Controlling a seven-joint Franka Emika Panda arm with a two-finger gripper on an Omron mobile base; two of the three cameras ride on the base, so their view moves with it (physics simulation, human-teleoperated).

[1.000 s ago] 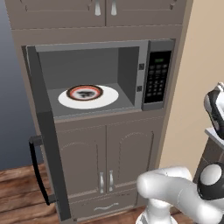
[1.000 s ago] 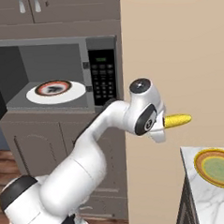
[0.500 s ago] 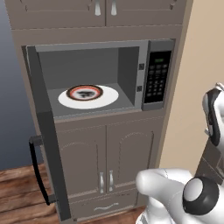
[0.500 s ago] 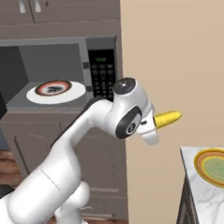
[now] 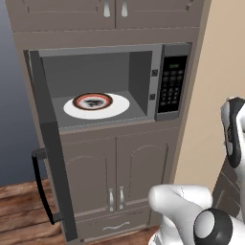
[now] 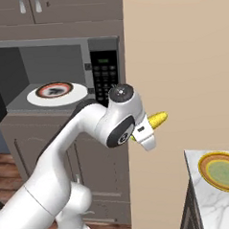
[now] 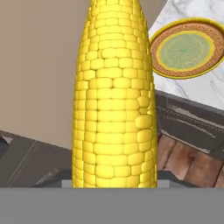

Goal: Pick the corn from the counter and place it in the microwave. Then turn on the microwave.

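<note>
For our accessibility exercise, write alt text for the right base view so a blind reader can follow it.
A white robot arm's claw holds a yellow corn in mid-air before a beige wall. Behind it the microwave stands open with a white plate inside.

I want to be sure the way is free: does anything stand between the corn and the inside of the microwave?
The door is swung open, so nothing visible blocks the microwave. The corn is in the hand, beside the tan wall.
</note>
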